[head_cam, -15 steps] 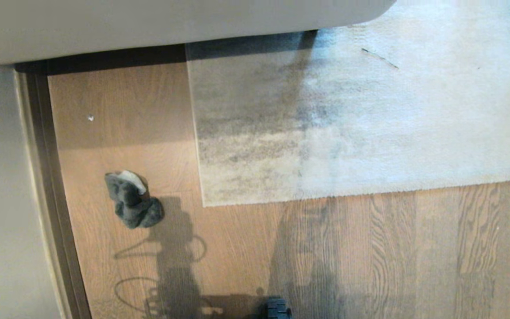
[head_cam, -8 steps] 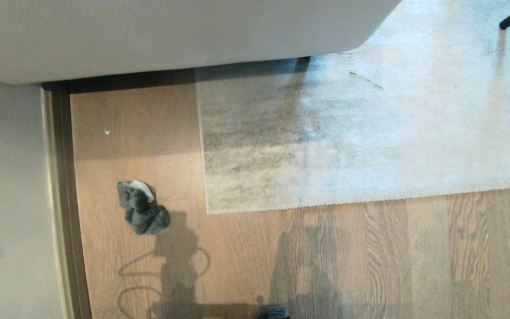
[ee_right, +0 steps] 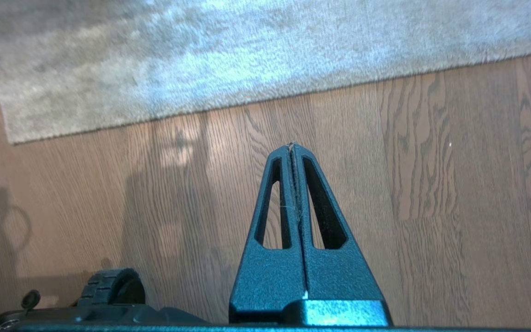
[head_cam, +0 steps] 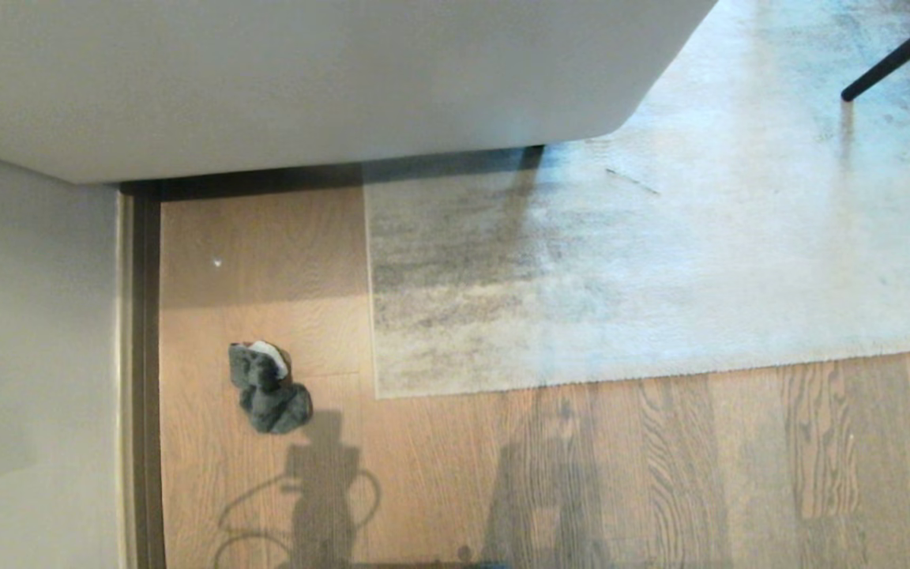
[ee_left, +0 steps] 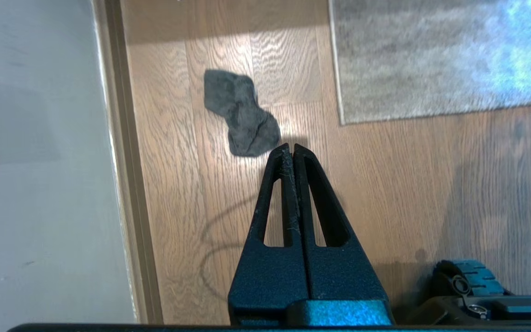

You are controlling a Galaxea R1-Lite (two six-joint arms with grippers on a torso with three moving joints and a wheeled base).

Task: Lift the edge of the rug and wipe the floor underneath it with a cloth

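With both the left gripper (ee_left: 289, 148) and the right gripper (ee_right: 292, 146) closed and empty above the floor (head_cam: 581, 474), the left one should open and descend on the cloth (head_cam: 268, 388) near the rug edge (head_cam: 374, 316).

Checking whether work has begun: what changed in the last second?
Only the head camera tilted: the whole scene slid down the picture, bringing a chair leg into view. Nothing grasped or released. The cloth lies beside the flat rug edge; both grippers stay shut.
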